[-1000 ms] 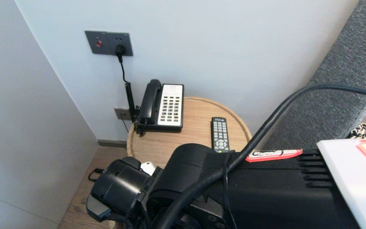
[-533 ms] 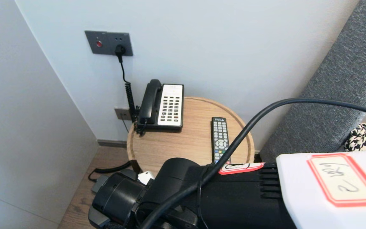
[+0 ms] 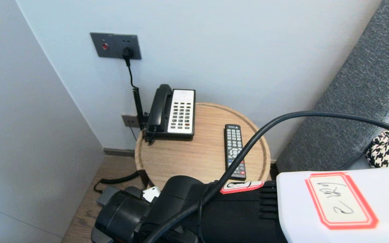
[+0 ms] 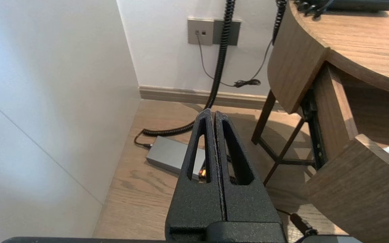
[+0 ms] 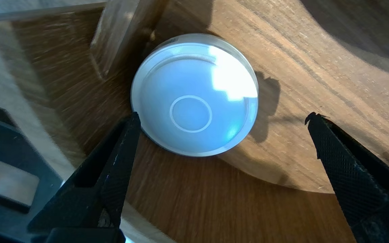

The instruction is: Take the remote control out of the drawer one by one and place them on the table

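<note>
A grey upholstered panel [image 3: 360, 111] rises on the right of the head view, and the robot's right arm [image 3: 214, 212] fills the foreground, reaching down below the near edge of the round wooden table [image 3: 181, 158]. On the tabletop a telephone [image 3: 172, 113] stands at the back by the wall. A remote control [image 3: 234, 150] lies apart from it toward the right rim. Neither is touched.

The work in hand is lower down. The white disc [image 5: 194, 96] lies flat in the table's open drawer [image 5: 282, 67], tight beside a wooden upright [image 5: 120, 37]. The right end effector [image 5: 224, 116] hangs over it with its fingers [image 5: 113, 158] spread wide. One tip is just at the disc's edge and the other stands well clear on the far side. It has hold of nothing. The pale sliver at the edge of the left wrist view is probably the same disc, though too little of it shows to be sure.

The left end effector [image 4: 213, 113] is parked beside the table above the floor [image 4: 140, 182], its fingers pressed together on nothing, with a grey box [image 4: 171, 155] beneath it.

As I judge it, the approach is nearly done. The disc sits between the open fingers, but closing on it and lifting it out of the drawer are both not yet done.
</note>
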